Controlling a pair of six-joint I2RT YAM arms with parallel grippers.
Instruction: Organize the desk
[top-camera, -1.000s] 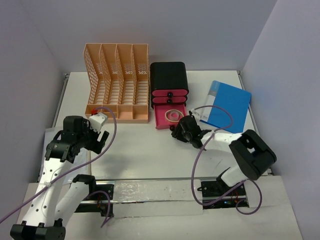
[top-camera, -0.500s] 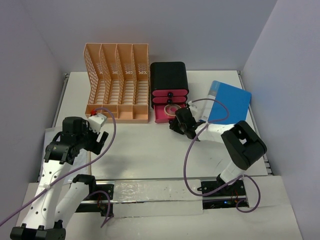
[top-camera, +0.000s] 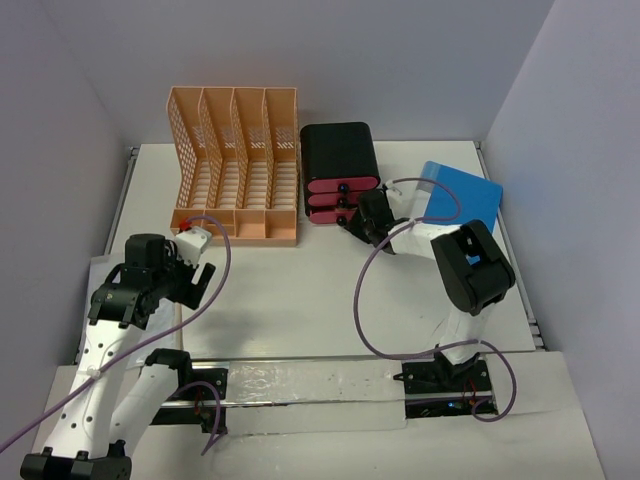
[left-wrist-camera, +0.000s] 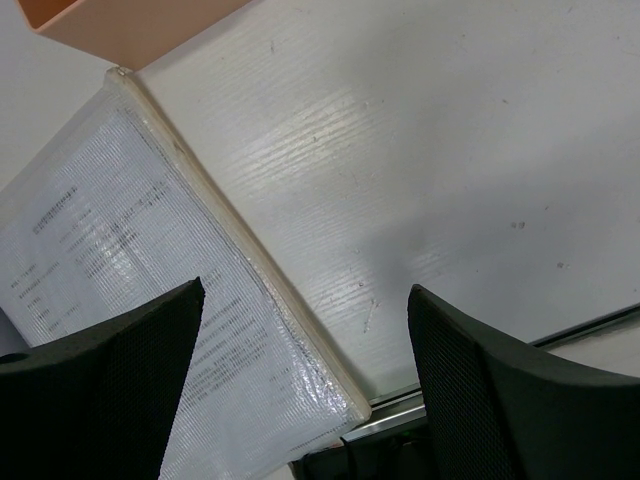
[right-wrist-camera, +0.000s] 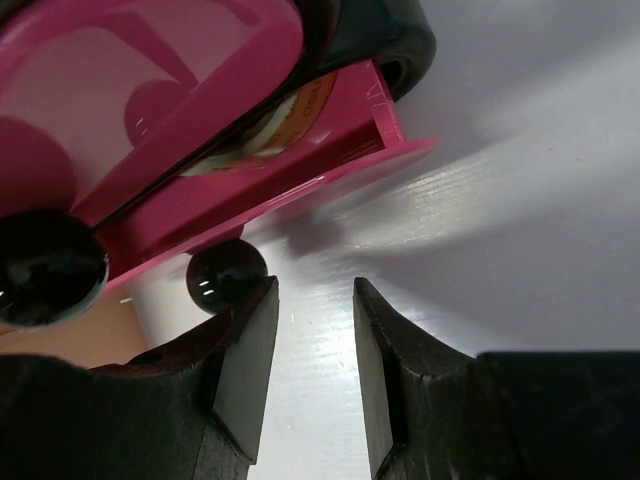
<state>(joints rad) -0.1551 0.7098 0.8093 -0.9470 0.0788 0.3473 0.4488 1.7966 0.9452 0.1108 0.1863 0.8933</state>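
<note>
The desk (top-camera: 300, 300) is a white, matt top with a faint streaked grain, edged by a thin, shiny metal rail (top-camera: 119, 205). At far left stands a file rack (top-camera: 235, 165) of peach lattice plastic. Right of it, a box (top-camera: 338, 158) of glossy black plastic holds glossy pink plastic drawers (right-wrist-camera: 300, 185) with shiny black knobs (right-wrist-camera: 226, 277). A smooth blue folder (top-camera: 460, 205) lies far right. At near left, a clear, ribbed, shiny plastic sleeve (left-wrist-camera: 230, 330) covers printed paper (left-wrist-camera: 90, 250). The left gripper (left-wrist-camera: 305, 292) has matt black fingers (left-wrist-camera: 110, 400) with a fine mesh texture.

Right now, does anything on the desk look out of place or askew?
The bottom pink drawer is ajar, a roll showing in the gap. The clear document sleeve lies skewed at the left edge of the desk, seemingly overhanging. The blue folder sits tilted at the far right.
</note>
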